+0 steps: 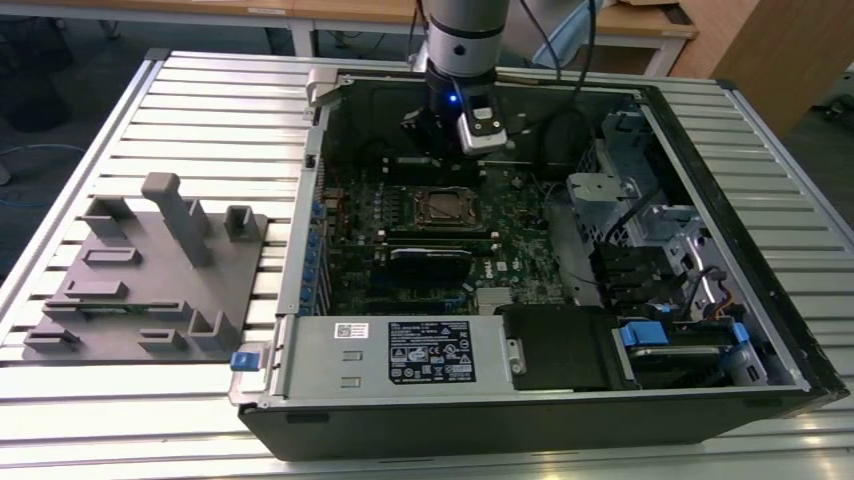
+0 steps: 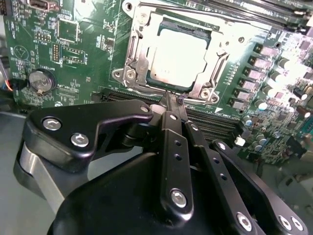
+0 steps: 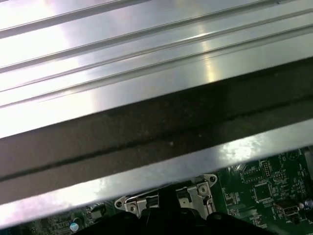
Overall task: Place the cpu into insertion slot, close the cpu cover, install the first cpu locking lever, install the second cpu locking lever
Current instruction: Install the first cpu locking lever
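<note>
The cpu (image 2: 178,56), a pale silver square, lies flat in the insertion slot (image 1: 443,206) on the green board inside the open computer case. Around it the silvery cpu cover (image 2: 140,58) is folded down, its window framing the chip. A thin wire lever (image 2: 142,91) runs along the socket's edge. My gripper (image 2: 171,104) hangs just off that edge, its two black fingers pressed together, with nothing visible between them. In the exterior view the gripper (image 1: 438,150) stands over the board just behind the socket. The first wrist view catches the socket's metal corner (image 3: 188,193).
Long black memory slots (image 2: 215,125) run beside the socket, and a coin battery (image 2: 41,81) sits further off. The case wall (image 3: 146,132) rises close behind the gripper. A drive cage (image 1: 667,260) and power supply (image 1: 400,350) fill the case. A grey fixture (image 1: 147,270) stands at the exterior view's left.
</note>
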`<state>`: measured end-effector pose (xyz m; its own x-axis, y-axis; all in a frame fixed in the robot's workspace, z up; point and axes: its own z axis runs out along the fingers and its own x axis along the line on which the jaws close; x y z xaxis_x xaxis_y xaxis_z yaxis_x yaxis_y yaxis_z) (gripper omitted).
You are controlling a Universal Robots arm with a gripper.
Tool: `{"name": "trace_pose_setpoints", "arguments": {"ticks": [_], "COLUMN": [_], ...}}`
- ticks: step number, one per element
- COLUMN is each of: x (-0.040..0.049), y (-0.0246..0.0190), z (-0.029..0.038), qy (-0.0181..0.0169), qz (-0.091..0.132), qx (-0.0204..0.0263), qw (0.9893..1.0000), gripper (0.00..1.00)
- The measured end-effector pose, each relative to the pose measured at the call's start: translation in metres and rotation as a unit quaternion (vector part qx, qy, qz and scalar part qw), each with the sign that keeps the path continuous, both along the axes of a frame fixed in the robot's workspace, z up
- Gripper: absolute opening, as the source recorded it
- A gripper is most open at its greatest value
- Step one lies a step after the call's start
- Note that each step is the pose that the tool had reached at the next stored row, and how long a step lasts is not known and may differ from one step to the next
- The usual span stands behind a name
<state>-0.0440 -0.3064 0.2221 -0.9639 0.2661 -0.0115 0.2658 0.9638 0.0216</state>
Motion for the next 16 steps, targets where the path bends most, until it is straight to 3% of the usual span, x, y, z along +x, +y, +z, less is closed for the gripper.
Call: {"name": "trace_pose_setpoints", "arguments": {"ticks": [5,16], "x": [0.0002,0.0002], "y": [-0.0017,-0.0168], "z": [-0.0001,-0.0002], "qy": [0.0,-0.0007], "qz": [0.014,0.022], "qx": [0.0,0.0], "qw": [0.9999,0.9998], "gripper": [0.1,0.1]}}
